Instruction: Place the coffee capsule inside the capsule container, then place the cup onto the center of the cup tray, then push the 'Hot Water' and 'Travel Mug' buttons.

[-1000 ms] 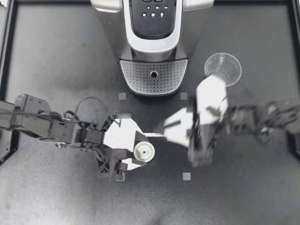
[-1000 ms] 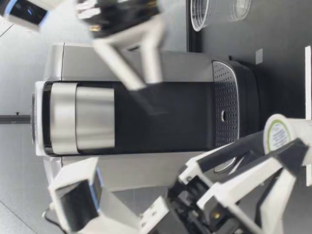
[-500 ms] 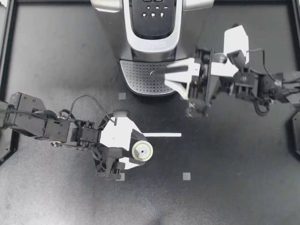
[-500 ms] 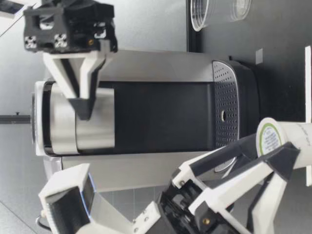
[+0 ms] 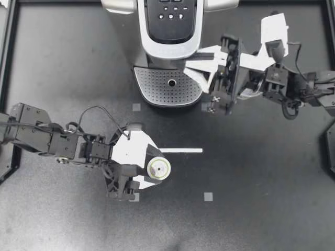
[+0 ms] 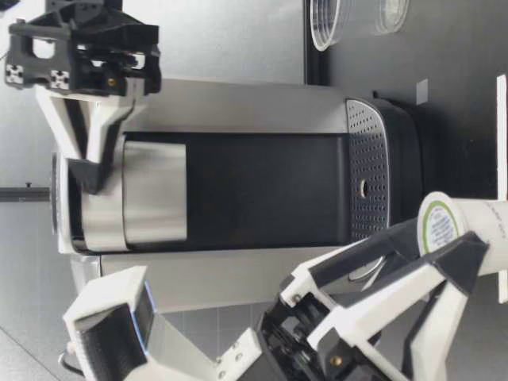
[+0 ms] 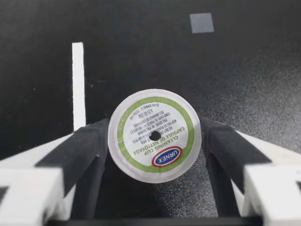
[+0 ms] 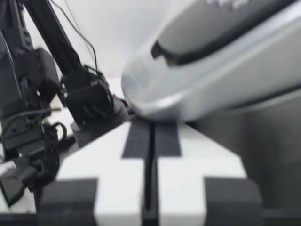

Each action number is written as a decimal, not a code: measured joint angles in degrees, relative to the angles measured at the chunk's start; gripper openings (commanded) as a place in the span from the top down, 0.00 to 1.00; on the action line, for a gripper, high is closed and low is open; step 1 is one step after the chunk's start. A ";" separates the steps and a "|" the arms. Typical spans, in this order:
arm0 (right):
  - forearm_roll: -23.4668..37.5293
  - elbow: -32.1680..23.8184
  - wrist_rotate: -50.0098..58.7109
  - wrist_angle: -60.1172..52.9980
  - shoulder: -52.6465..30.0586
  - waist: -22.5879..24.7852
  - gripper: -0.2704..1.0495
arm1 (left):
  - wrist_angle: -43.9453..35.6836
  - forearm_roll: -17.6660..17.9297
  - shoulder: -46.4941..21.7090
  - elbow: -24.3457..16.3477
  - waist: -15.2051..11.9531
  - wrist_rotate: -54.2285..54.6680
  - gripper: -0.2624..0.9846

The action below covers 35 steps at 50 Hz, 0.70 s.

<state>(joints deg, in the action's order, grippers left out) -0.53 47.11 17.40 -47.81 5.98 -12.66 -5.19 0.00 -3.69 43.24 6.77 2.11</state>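
black table (image 5: 63, 68); one white tape strip (image 5: 183, 150); small grey square markers (image 5: 208, 196) (well apart)

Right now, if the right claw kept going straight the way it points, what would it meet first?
The coffee machine: my right claw, shut, points at the silver front of its head, with nothing between. Whether the tips touch it, I cannot tell.

A coffee machine (image 5: 172, 57) is placed at the black desk's (image 5: 272, 209) far edge, a clear cup (image 6: 349, 20) beside it. A white strip (image 5: 180, 150) and grey squares (image 5: 208, 196) are marked near the centre.
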 measured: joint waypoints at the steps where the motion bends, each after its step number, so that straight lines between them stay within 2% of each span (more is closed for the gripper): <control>1: 0.00 0.00 0.00 -0.35 0.09 0.00 0.72 | 0.00 0.00 -0.09 0.00 -0.09 0.00 0.44; 20: 0.09 -0.44 -0.26 -4.66 0.97 -0.79 0.73 | 0.00 0.00 -0.09 0.00 0.00 0.00 0.44; 35: 0.00 -4.48 -0.35 -6.24 2.72 -5.19 0.73 | 0.09 0.00 -0.09 -0.18 0.00 0.35 0.44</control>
<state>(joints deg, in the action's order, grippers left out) -0.53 42.63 17.05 -54.05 8.70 -17.84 -5.10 0.00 -3.78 43.07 6.77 2.46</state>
